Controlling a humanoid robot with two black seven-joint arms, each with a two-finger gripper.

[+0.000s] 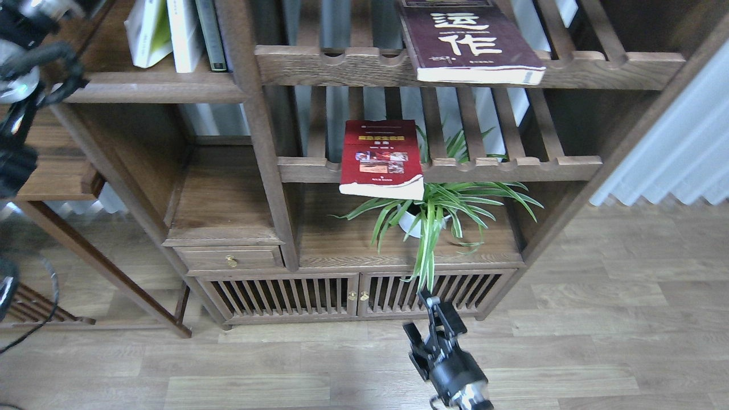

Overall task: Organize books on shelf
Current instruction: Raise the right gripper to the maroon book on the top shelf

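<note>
The yellow-green book point(147, 31) stands leaning against white books point(183, 34) on the solid dark-brown shelf point(154, 91) at the top left. The maroon book with white characters point(464, 42) lies flat on the upper slatted rack. The red book with a yellow title point(381, 159) lies flat on the lower slatted rack and overhangs its front rail. My right gripper point(426, 329) is open and empty, low in front of the cabinet doors. My left arm point(20, 85) runs up the left edge; its gripper is out of view.
A potted spider plant point(433, 213) stands under the red book, its leaves hanging over the cabinet doors point(353, 293). A small drawer point(228, 259) sits at the lower left. A side table point(51, 176) is at the far left. Curtains hang at the right.
</note>
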